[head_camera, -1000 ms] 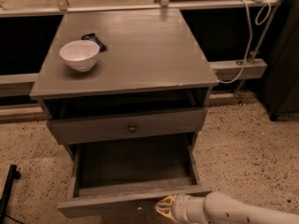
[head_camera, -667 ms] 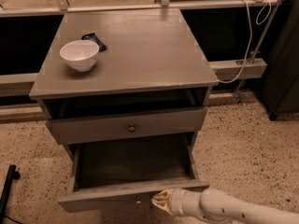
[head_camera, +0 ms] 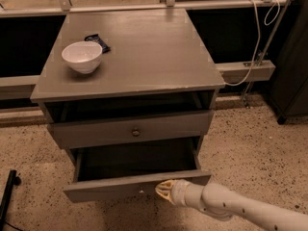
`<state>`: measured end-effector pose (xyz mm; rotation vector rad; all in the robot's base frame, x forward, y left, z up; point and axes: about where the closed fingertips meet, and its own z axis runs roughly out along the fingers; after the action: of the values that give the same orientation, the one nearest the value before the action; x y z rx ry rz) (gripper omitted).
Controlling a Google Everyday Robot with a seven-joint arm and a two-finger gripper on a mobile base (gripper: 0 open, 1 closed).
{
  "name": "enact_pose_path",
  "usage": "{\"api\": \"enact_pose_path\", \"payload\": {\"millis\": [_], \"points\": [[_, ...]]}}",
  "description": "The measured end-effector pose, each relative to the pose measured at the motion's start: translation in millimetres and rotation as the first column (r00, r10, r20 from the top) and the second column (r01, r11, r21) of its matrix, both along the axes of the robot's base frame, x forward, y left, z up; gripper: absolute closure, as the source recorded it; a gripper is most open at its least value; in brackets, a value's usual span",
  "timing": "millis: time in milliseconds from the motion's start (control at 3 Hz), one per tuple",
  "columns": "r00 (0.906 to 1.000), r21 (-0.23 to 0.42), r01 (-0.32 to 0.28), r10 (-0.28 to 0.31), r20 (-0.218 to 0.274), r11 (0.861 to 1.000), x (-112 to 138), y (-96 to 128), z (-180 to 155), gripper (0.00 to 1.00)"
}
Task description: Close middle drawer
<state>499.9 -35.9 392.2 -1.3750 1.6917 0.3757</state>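
1. Nearest the camera, a white, smooth robot arm (head_camera: pixel 226 207) comes in from the lower right. Its cream-tipped pincer (head_camera: pixel 166 191) is below the front edge of the counter, slightly right of that edge's middle.
2. The pincer's tip lies against the outer face of the middle drawer (head_camera: pixel 110 190), a grey wooden box with a plain flat front. The pincer is clenched.
3. The middle drawer stands pulled far out beyond the counter's front edge. Its dark inside is open to view, and its front sits a little lower at the left end than at the right.
4. Just above it, the grey upper drawer (head_camera: pixel 96 134) is shut, with a dark gap above it under the counter's front edge. A small round dark knob (head_camera: pixel 135 132) sits at the middle of its front.
5. The speckled stone floor (head_camera: pixel 250 148) spreads around the cabinet on both sides.
6. On the grey wooden counter (head_camera: pixel 154 47), a round white bowl (head_camera: pixel 82 57) stands upright near the left edge, about halfway back.
7. A small dark flat packet (head_camera: pixel 97 42) lies just behind the bowl, towards the far left corner. It is very near the bowl's rim, and contact cannot be told.
8. Past the far edge, a pale horizontal rail (head_camera: pixel 144 6) runs across, and a white cable (head_camera: pixel 252 42) hangs in a loop beyond the far right corner.
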Motion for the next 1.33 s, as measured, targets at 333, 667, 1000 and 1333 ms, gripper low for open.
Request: {"api": "enact_pose_path", "payload": {"millis": [333, 667, 1000, 1333], "points": [[0.9986, 0.017, 0.013, -0.014, 0.050, 1.000, 38.1, -14.0, 1.9, 1.00], [0.9963, 0.015, -0.011, 0.009, 0.085, 1.000, 76.9, -17.6, 9.3, 1.00], [0.9940, 0.003, -0.047, 0.047, 0.099, 0.999, 109.5, -9.8, 14.2, 1.00], [0.9906, 0.002, -0.077, 0.076, 0.113, 0.997, 128.7, -3.9, 23.2, 1.00]]}}
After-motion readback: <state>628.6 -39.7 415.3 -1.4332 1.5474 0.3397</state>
